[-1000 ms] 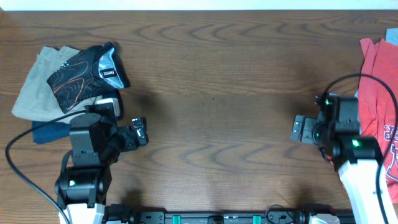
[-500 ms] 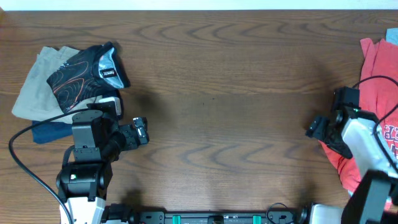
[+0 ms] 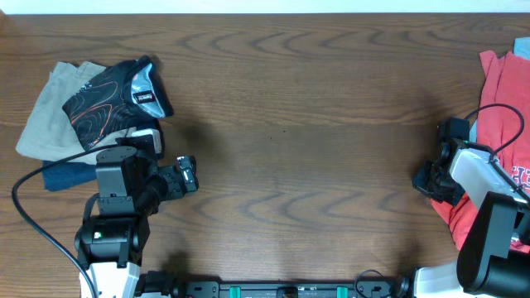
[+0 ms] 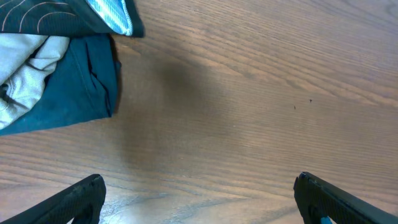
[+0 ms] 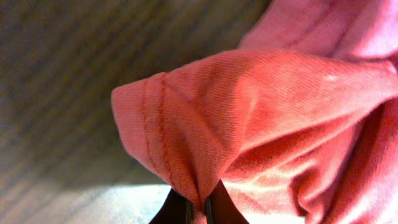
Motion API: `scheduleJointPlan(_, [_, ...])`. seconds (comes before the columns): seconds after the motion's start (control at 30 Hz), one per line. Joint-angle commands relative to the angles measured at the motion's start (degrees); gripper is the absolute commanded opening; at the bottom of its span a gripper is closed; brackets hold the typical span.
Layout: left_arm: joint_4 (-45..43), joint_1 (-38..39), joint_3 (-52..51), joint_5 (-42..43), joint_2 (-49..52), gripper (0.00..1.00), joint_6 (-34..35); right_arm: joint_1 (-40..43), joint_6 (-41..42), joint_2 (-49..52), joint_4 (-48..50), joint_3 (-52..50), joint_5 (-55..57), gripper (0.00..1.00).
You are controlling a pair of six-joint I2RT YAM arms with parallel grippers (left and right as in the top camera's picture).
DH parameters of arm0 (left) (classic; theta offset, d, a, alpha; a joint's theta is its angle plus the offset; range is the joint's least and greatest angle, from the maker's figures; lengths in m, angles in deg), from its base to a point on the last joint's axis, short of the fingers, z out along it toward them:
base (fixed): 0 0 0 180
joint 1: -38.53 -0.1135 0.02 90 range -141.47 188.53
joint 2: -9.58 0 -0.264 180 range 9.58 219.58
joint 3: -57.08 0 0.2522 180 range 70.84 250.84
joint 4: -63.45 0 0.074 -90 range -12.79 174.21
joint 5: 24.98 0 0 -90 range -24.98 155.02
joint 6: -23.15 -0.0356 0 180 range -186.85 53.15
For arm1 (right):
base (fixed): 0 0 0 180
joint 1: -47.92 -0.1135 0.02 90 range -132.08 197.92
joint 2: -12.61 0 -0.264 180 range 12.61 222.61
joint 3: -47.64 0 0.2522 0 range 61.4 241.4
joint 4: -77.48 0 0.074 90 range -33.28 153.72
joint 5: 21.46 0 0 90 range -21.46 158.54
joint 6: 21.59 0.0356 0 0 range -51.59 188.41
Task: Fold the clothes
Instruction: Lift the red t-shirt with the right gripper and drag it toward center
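Because the coral-red T-shirt [image 3: 501, 83], heaped at the three-o'clock edge of the counter [image 3: 315, 124], is judged light, limp and easily bunched, its stitched hem is best gripped, as by the clamped right pincer [image 5: 198, 208], while the left pincer [image 4: 199, 190] is held apart at eight o'clock.

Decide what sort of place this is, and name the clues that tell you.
Probably a robotics lab bench for folding practice: left arm and right arm mounted at a wooden table, a heap of garments on one side, a coral-red T-shirt on the other.
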Motion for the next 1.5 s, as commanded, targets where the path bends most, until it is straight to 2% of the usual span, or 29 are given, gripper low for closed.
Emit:
scheduleJointPlan(0.0, [0.1,-0.2,1.3,0.7,0.1,0.98,-0.1,3.4,0.5,-2.1,-2.4,2.0,-0.5,0.01])
scheduleJointPlan(0.13, [0.1,-0.2,1.3,0.7,0.1,0.98,-0.1,10.2,0.0,-6.4,-9.7,10.3,-5.8,0.01])
scheduleJointPlan(0.33, [0.1,-0.2,1.3,0.7,0.0,0.98,-0.1,19.9,-13.1,-12.1,-18.2,29.4,-17.7,0.01])
scheduleJointPlan(0.5, [0.1,-0.2,1.3,0.7,0.0,0.98,-0.1,21.7,-18.0,-14.4,-20.4,39.1,-21.1,0.01])
scheduleJointPlan(0.7, [0.1,-0.2,1.3,0.7,0.0,0.98,-0.1,20.1,-23.9,-15.0,-21.5,51.3,-41.4,0.01])
scheduleJointPlan(0.83, [0.2,-0.2,1.3,0.7,0.0,0.98,-0.1,15.4,-27.6,-15.2,-23.0,58.4,-57.4,0.01])
scheduleJointPlan(0.9, [0.2,-0.2,1.3,0.7,0.0,0.98,-0.1,10.9,-29.2,-15.5,-24.7,59.6,-61.7,0.01])
scheduleJointPlan(1.13, [0.2,-0.2,1.3,0.7,0.1,0.98,-0.1,-6.4,-29.6,-13.9,-28.4,57.1,-61.8,0.04])
scheduleJointPlan(1.27, [0.2,-0.2,1.3,0.7,0.1,0.98,-0.1,-16.2,-31.5,-11.5,-25.9,54.7,-61.1,0.06])
scheduleJointPlan(1.4, [0.2,-0.2,1.3,0.7,0.1,0.98,-0.1,-23.4,-29.9,-7.5,-22.1,54.2,-53.4,0.05])
scheduleJointPlan(1.43, [0.2,-0.2,1.3,0.7,0.0,0.98,-0.1,-24.9,-29.5,-6.3,-21.4,54.2,-51.2,0.07])
scheduleJointPlan(1.47, [0.1,-0.2,1.3,0.7,0.1,0.98,-0.1,-26.1,-29.5,-5.0,-21.1,54.2,-48.9,0.13])
